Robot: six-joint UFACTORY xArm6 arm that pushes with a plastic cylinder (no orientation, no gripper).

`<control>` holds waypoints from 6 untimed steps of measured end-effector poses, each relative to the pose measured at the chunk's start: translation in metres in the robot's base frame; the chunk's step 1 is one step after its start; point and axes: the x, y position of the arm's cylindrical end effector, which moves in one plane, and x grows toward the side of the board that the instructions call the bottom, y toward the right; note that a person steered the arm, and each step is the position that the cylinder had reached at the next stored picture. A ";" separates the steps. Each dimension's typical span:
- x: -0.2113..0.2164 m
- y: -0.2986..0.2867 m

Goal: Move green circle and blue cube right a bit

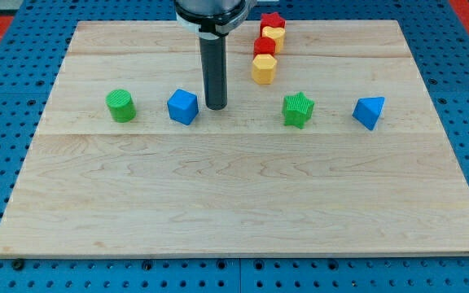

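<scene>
My tip (pixel 216 107) is all this arm has; there are no fingers, so nothing opens, narrows or holds, and the rod only pushes. The tip stands on the desk (pixel 234 195) just beside the blue cube (pixel 182 107), on that cube's right-hand side in the view; whether it touches the cube I cannot tell. The green circle (pixel 121 106) sits near the cube on the view's left, apart from it, in the same row.

Neither block looks pushed yet, so I judge the task to be at its approach step; the tip is on the wrong side for a rightward push. The next move calls for going round to the left of the green circle, or of the cube, without knocking either, then sweeping gently right; one push through the circle might carry both.

Further right in that row lie a green star (pixel 298 109) and a blue triangular block (pixel 369 111); near the view's top stands a short line of red and yellow blocks (pixel 266 50). The desk is pale wooden board, flat and smooth; around it shows a blue perforated base (pixel 10 65).
</scene>
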 end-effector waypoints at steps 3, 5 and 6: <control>0.055 -0.061; 0.078 -0.209; 0.047 -0.217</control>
